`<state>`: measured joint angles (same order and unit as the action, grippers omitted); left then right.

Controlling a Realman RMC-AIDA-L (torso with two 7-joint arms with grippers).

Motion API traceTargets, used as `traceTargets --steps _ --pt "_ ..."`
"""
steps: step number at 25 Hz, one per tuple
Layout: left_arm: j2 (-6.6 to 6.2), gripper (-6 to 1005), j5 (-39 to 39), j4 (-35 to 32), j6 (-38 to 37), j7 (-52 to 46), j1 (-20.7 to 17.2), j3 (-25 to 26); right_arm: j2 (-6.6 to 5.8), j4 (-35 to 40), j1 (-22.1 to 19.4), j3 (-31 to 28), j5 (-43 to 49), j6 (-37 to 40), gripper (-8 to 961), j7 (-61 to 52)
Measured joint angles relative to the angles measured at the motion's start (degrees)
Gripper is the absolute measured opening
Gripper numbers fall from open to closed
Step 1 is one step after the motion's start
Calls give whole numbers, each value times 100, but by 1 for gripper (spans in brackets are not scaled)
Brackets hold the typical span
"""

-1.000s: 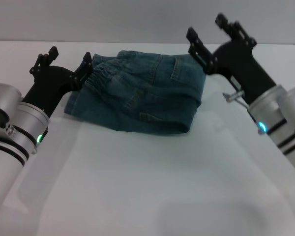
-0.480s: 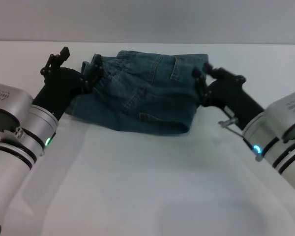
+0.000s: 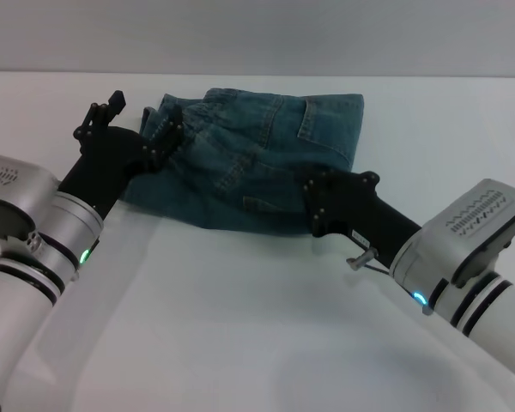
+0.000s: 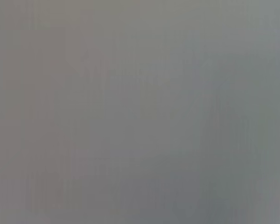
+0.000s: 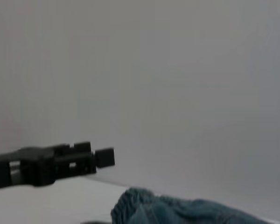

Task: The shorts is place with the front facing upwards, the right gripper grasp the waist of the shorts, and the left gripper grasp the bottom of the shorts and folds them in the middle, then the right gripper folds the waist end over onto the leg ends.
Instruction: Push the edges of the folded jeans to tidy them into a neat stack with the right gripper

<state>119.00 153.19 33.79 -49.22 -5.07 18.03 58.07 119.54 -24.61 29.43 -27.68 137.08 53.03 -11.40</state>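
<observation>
The table (image 3: 240, 326) is viewed from above and in front by the head camera. Only blank grey is shown by the left wrist camera. The shorts (image 3: 257, 163) (image 5: 177, 210) are shared, seen low and close from the right wrist.

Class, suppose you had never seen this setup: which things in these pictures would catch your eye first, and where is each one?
The folded blue-green denim shorts lie at the far middle of the white table. The black left gripper sits at their gathered left edge, fingers spread. The right gripper reaches low to the shorts' near right corner.
</observation>
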Motion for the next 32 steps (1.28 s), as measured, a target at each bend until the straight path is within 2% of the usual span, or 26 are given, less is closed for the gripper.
traceTargets --steps 13,27,32 --pt "-4 854 1 37 -49 -12 -32 -118 -38 328 304 -144 -51 -683 13 -649" --pt "-35 855 1 35 -71 -12 -163 -119 -78 817 497 -806 -60 -1040 31 -829" --pt "-44 856 1 7 -71 -11 -170 -114 -104 1153 706 -1107 -60 -1105 37 -836"
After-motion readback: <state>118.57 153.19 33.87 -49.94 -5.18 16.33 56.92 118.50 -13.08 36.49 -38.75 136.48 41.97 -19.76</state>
